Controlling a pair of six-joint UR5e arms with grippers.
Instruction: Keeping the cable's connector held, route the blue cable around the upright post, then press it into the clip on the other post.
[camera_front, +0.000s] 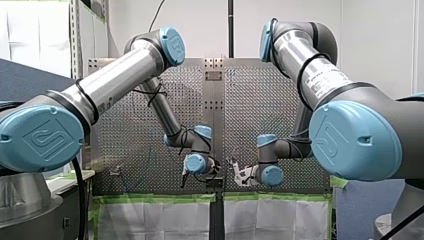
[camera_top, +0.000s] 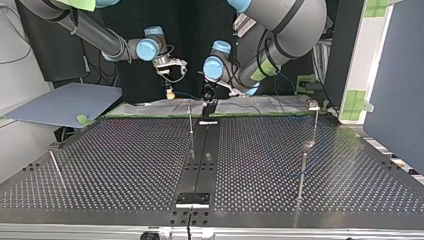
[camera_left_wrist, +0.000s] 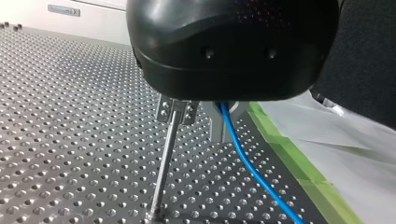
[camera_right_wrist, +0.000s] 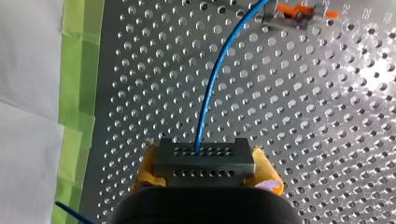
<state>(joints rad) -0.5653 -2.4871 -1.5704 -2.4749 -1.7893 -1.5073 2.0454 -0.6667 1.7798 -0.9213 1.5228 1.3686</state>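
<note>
In the left wrist view the blue cable (camera_left_wrist: 247, 163) comes out from between the grey fingers (camera_left_wrist: 215, 122) under my left gripper's black body and runs down across the perforated table. Just beside those fingers stands a thin metal post (camera_left_wrist: 163, 168) with a small clip (camera_left_wrist: 175, 111) at its top. My left gripper (camera_top: 207, 100) hangs by that post (camera_top: 190, 119) at the table's far edge in the top view. My right gripper (camera_right_wrist: 203, 163), with yellow pads (camera_right_wrist: 147, 163), is shut on a dark perforated connector block (camera_right_wrist: 203, 156); the cable (camera_right_wrist: 210, 88) leaves it toward a grey and orange piece (camera_right_wrist: 294, 14).
In the top view further posts stand at the right (camera_top: 315, 122), right front (camera_top: 301, 175) and left front (camera_top: 55, 165). A dark centre strip (camera_top: 202, 150) runs to a small plate (camera_top: 192, 200). Green tape (camera_left_wrist: 289, 158) and white sheeting border the table's edge.
</note>
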